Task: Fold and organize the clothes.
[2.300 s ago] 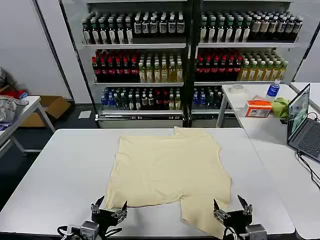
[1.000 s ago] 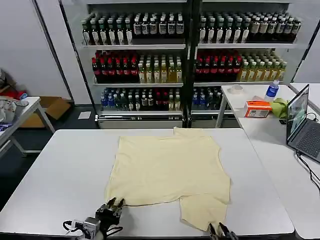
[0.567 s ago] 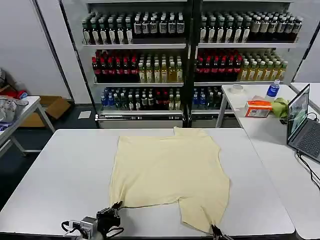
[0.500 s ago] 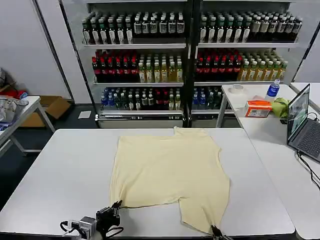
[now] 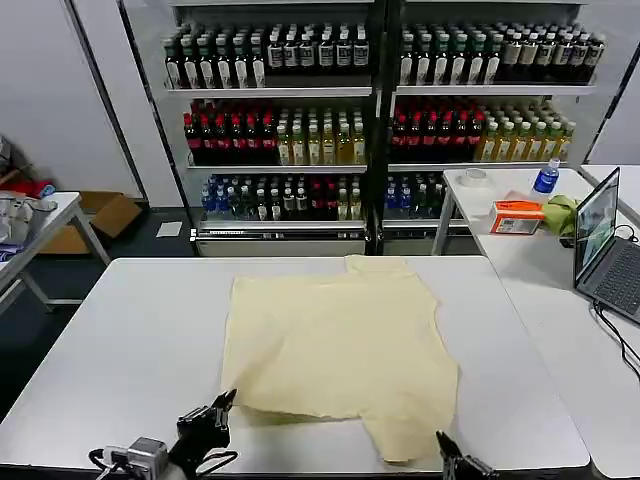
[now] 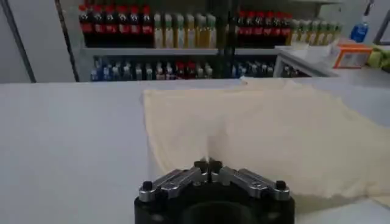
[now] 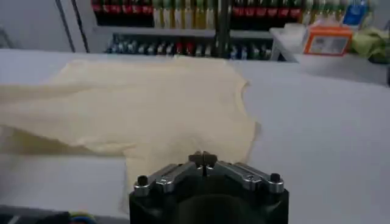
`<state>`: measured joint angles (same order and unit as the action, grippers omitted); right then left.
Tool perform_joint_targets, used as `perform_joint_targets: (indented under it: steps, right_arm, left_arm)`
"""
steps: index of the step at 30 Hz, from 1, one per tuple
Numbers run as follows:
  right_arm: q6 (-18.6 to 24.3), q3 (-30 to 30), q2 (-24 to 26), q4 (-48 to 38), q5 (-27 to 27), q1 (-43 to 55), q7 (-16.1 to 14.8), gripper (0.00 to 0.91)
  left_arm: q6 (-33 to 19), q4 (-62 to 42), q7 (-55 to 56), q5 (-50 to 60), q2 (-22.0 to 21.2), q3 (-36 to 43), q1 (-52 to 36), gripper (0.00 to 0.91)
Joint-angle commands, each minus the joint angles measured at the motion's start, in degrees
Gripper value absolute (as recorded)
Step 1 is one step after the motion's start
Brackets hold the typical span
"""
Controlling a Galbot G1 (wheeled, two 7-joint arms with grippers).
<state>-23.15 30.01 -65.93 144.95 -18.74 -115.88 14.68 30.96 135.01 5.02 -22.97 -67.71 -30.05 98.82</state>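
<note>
Both grippers, left (image 5: 218, 409) and right (image 5: 444, 450), pinch the shirt's (image 5: 335, 340) near hem, which stretches away from them

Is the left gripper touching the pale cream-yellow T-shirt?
Cannot tell: left wrist view shows the left gripper shut over the edge of the pale cream-yellow T-shirt, contact hidden.

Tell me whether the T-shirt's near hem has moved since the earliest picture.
Yes. The T-shirt's left near corner now lies farther from the table's front edge, and its right near flap is shorter.
</note>
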Motion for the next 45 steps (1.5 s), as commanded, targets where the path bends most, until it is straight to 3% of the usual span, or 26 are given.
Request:
perform_joint_targets:
  steps: [1,6,14,24,45]
  right_arm:
    - [0.84,2.94,0.29,2.53,-2.28,1.43,0.05,0.000]
    - [-0.43,2.49,1.28,0.00,-5.26,7.36,0.51,0.000]
    - [-0.50,2.39,6.96,-5.11,-8.75,15.81,0.45,0.000]
    - [-1.77,-2.62,13.05,-12.04,-12.89,28.21,0.61,0.000]
    - [-4.80,-12.81,15.71,-23.94,-13.75,46.18,0.32,0.000]
  left_arm:
    - [-0.33,3.26,-0.05,-2.87,2.01,-3.86,0.75,0.010]
    - [-0.49,0.19,-0.22,-2.31,4.14,-3.65,-2.53,0.010]
    - [-0.33,-6.64,-1.68,5.62,7.66,-0.71,-4.63,0.010]
    - [-0.76,-8.96,-1.61,6.37,9.41,1.39,-7.80,0.010]
    - [-4.54,-16.43,-1.87,14.04,17.60,7.76,-18.62,0.010]
